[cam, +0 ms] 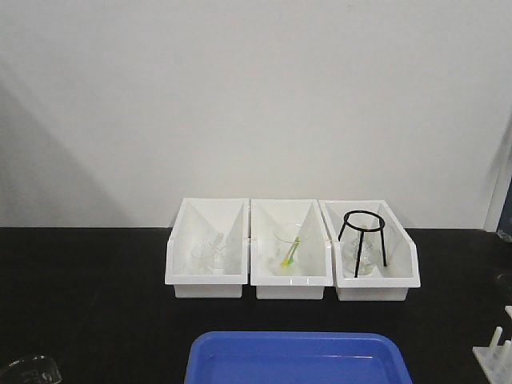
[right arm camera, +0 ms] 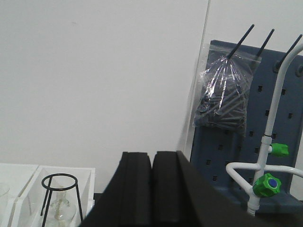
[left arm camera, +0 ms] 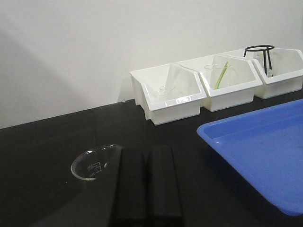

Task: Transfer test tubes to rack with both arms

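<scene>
The white rack [cam: 496, 356] shows only partly, with thin upright pegs, at the bottom right corner of the front view. I cannot make out any test tubes in these views. My left gripper [left arm camera: 147, 149] is shut, its black fingers pressed together with nothing between them, low over the black table. It sits between a glass beaker [left arm camera: 92, 163] on its left and the blue tray [left arm camera: 265, 151] on its right. My right gripper [right arm camera: 152, 155] is also shut and empty, raised and facing the wall. Neither gripper appears in the front view.
Three white open-front bins [cam: 292, 284] stand in a row by the wall. They hold glassware, a green-yellow stick [cam: 290, 256] and a black wire tripod [cam: 364, 232]. A dark pegboard [right arm camera: 251, 132] with a hanging bag and a white stand [right arm camera: 265, 170] are at the right.
</scene>
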Controlling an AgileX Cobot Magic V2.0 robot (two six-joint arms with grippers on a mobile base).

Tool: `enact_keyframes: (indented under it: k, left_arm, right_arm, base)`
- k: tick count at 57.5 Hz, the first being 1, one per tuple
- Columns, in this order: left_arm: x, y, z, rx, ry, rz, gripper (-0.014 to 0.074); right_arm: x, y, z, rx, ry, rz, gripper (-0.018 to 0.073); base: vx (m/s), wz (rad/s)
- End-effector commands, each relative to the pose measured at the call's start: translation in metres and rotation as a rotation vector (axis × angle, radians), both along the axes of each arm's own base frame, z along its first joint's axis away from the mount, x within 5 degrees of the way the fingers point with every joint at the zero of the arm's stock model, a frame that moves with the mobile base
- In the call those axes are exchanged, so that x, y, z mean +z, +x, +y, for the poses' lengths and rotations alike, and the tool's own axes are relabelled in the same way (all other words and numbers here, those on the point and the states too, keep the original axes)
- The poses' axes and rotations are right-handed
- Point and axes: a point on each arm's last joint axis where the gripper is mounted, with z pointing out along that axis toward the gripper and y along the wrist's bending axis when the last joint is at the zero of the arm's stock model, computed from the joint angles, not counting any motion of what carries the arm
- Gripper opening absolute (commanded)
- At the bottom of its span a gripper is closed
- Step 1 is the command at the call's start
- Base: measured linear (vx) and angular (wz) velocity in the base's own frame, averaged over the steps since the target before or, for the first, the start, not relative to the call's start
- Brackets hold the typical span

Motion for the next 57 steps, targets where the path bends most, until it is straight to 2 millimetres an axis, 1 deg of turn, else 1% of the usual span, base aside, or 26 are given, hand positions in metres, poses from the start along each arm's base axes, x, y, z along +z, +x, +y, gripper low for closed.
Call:
enact_keyframes:
  k: [1,13,57]
  left_arm:
    - [-0.0007,0.0001,0.0024,0.033,-0.023,-0.069,-0.0020]
    - [-0.0007,0.0011,0.0075,0.125,-0.032,-0.068,-0.0020]
    - [-0.0008,0.0012,0.0076,0.126,-0.028,-0.068,-0.0020]
  right_arm:
    - [0.0151,-0.0017,0.0029,0.028,-0.022,-0.079,-0.0007]
    - [0.0151,-0.0017,0.0029,0.028,-0.022,-0.079,-0.0007]
    - [0.0150,-0.0016,0.0028,0.027,-0.022,-0.078,-0.0007]
  base:
    - [0.00,0.00]
    - [0.00,0.00]
    - [0.00,0.00]
